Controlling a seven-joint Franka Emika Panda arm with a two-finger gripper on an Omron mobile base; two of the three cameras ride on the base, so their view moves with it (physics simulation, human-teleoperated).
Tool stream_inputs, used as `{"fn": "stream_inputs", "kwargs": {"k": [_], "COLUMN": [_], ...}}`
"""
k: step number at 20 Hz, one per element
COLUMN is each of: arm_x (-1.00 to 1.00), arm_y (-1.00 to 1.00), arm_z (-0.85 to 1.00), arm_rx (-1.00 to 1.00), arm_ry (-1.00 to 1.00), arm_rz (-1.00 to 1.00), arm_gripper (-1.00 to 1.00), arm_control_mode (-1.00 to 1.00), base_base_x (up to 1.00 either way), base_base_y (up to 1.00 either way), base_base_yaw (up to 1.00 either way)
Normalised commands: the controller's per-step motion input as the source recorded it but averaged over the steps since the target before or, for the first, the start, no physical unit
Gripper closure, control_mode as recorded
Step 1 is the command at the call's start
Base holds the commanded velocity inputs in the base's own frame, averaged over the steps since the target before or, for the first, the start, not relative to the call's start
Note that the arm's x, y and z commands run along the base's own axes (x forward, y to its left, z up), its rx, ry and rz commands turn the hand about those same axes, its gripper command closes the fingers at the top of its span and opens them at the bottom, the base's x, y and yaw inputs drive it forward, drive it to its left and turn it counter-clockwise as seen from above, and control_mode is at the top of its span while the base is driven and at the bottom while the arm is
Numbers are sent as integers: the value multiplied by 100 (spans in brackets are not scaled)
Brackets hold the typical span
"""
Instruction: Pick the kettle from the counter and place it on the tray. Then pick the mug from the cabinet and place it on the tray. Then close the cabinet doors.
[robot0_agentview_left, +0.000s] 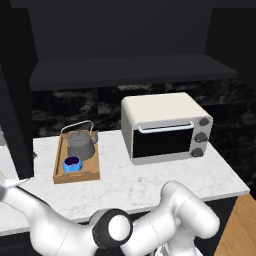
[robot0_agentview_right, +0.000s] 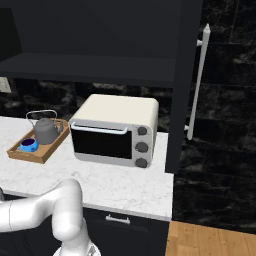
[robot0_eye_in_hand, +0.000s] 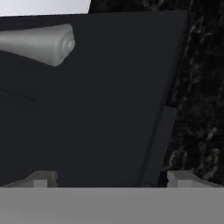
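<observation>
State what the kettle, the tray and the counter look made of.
Kettle: likely metal, dull dark-grey sheen, thin wire handle. Tray: looks like wood, matte light brown. Counter: marble-look stone or laminate, white with faint grey veins; the render leaves it open.

The counter (robot0_agentview_left: 150, 185) was white with faint grey veining. The tray (robot0_agentview_left: 59, 161) was light-brown wood and carried a dark-grey kettle (robot0_agentview_left: 81, 144) with a thin silvery wire handle, and a bright-blue mug (robot0_agentview_left: 73, 164) with a dark purple inside. The toaster oven (robot0_agentview_left: 165, 127) had a cream top, a black glass door, a pale handle bar and three grey knobs. The cabinet (robot0_agentview_left: 125, 70) and its shelf were black; the cabinet door (robot0_agentview_right: 182, 85) was black with a silver vertical handle. The backsplash (robot0_agentview_right: 220, 115) was black, mottled with grey marbling. The floor (robot0_agentview_right: 210, 240) was orange-brown wood grain. The arm (robot0_agentview_left: 150, 225) was white with dark joints.
</observation>
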Motion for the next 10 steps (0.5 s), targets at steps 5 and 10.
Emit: {"fn": "stream_inputs", "kwargs": {"k": [5,10], "arm_x": [-1,3], "arm_y": [-78,-88], "arm_z": [9,0], "arm_rx": [13,12], "arm_ry": [2,0], "arm_rz": [10,23], "arm_gripper": [-100,-100], "arm_control_mode": [-100,-100], "base_base_x": [0,0], "base_base_y": [0,0], "base_base_yaw": [0,0]}}
